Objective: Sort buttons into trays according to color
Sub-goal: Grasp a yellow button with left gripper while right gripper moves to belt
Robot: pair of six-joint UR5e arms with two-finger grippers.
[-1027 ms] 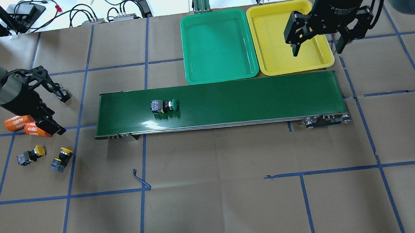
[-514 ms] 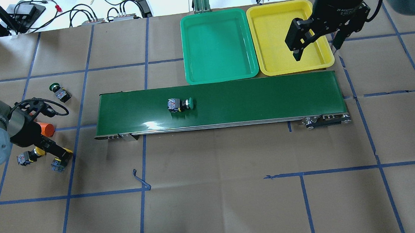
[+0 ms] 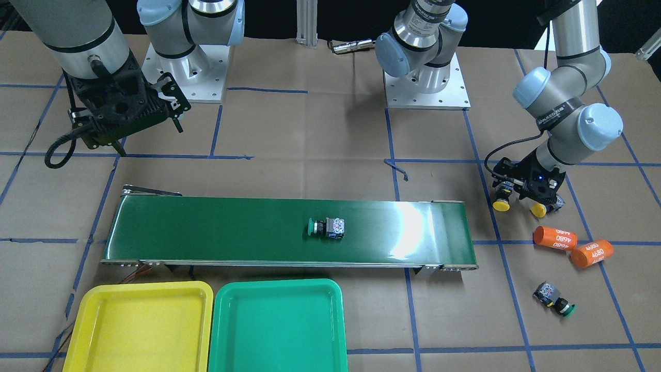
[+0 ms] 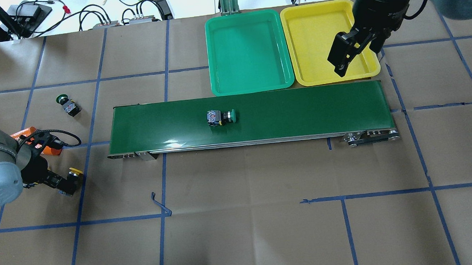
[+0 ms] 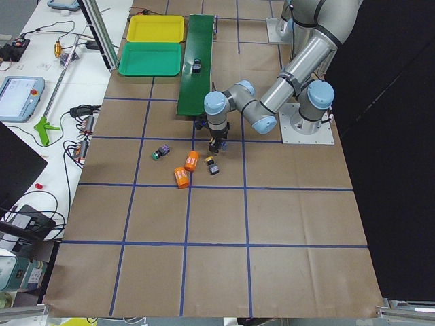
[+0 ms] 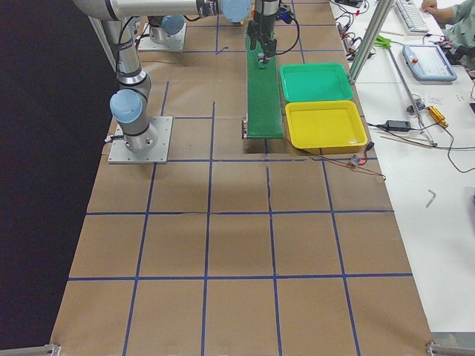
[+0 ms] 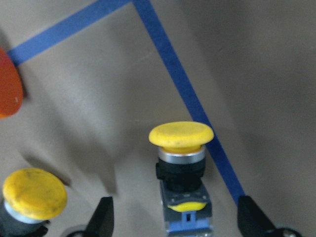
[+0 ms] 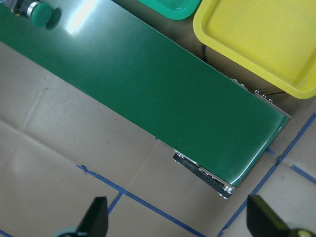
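The left tool [image 7: 177, 219] is spread, straddling one yellow button [image 7: 181, 138] on the bench. A second yellow button [image 7: 34, 193] sits just outside one finger [image 7: 102, 217]; closing may nudge it. Far off, the right tool [image 8: 177, 219] hangs spread near the yellow tray [image 8: 256, 44].

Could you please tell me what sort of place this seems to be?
Probably a robotics lab: a paper-covered table gridded with blue tape, a small conveyor, and a side bench holding a teach pendant.

green belt [image 8: 148, 94], yellow tray [image 8: 266, 39], green button [image 8: 46, 14]
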